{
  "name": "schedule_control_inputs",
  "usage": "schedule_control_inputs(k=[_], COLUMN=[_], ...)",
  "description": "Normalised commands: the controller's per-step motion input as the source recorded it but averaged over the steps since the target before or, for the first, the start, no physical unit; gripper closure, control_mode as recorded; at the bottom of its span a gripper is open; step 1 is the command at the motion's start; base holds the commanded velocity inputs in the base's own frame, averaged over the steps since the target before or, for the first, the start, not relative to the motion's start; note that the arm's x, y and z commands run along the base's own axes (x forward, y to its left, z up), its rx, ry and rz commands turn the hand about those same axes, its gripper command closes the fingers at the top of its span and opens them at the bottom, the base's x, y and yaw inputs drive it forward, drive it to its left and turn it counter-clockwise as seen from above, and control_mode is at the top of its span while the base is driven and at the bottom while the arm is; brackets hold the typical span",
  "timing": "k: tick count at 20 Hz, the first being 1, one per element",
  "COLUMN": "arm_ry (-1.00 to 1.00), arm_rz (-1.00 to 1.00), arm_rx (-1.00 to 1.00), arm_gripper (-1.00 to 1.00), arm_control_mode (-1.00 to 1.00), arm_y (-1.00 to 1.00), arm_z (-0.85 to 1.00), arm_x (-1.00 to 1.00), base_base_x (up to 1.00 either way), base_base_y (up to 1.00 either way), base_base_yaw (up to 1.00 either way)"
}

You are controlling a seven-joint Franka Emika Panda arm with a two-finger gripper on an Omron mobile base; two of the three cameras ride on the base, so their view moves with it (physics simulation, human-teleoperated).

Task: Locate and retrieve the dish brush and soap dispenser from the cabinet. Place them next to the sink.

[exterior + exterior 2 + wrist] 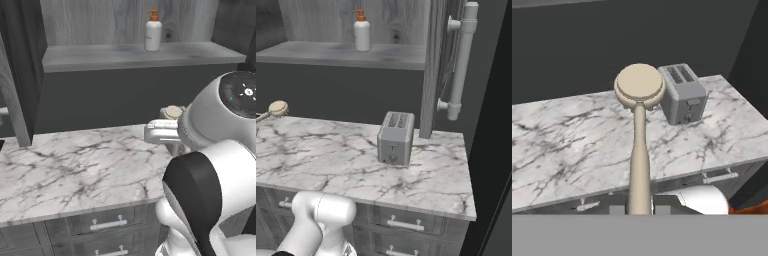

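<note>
Cabinet (432,60) shelf holds soap dispenser (153,31) — gripper (639,210) grips dish brush (639,95).

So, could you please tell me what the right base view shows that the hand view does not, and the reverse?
Right base view alone: the white soap dispenser with an orange pump standing on the grey shelf of the wood-grain cabinet, and the open door's long pale bar handle.

Hand view alone: the whole thin wooden handle of the tan dish brush running down to the shut gripper, which holds it.

Both: the brush's round pale head, the grey two-slot toaster, the white marble counter and the grey drawers below.
</note>
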Motion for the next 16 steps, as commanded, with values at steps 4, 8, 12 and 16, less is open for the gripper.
schedule_control_inputs(k=[4,8,12,16], arm_ry=[0.07,0.00,0.00,0.00], arm_rz=[0.00,0.00,0.00,0.00], arm_rx=[0.04,0.00,0.00,0.00], arm_gripper=[1.00,1.00,1.00,1.00], arm_control_mode=[-1.00,-1.00,1.00,1.00], arm_y=[-0.08,-0.01,0.00,0.00], arm_z=[-0.25,0.00,0.00,0.00], arm_x=[-0.23,0.00,-0.04,0.00], base_base_x=[0.00,0.00,-0.12,-0.19], base_base_y=[0.00,0.00,0.11,0.45], base_base_yaw=[0.00,0.00,0.06,0.39])
